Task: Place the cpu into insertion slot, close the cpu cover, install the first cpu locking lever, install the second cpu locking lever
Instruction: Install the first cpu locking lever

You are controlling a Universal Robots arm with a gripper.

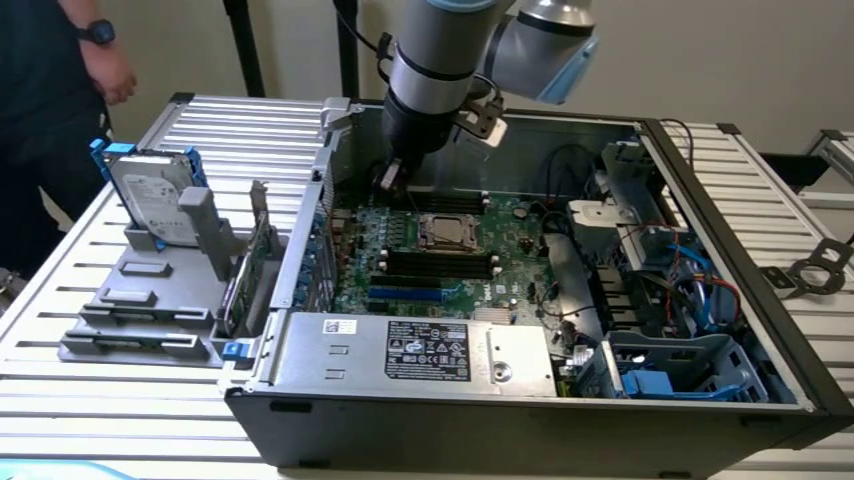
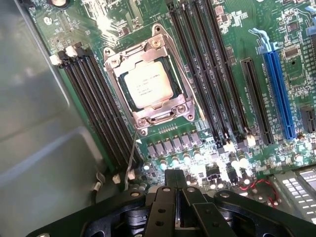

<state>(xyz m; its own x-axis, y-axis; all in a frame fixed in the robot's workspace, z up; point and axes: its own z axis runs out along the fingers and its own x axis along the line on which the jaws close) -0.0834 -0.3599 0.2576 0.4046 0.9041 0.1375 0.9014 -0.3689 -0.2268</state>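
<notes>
Gripper (image 2: pixel 175 180) pinched shut, nothing in it, hanging over the board. Cpu (image 2: pixel 148 85) sits flat in insertion slot (image 2: pixel 127 94), cpu cover (image 2: pixel 180 74) down over it, pinning it (1 lever (image 2: pixel 131 158) looks unlatched).

The arm's tool (image 1: pixel 390 178) hangs inside the open case (image 1: pixel 534 425), near the insertion slot (image 1: pixel 447 232).

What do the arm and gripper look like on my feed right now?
The arm is a silver-grey cylinder with a black band, a pale blue joint cap and a black wrist section. The gripper is black, with flat fingers dotted by screw holes.
</notes>
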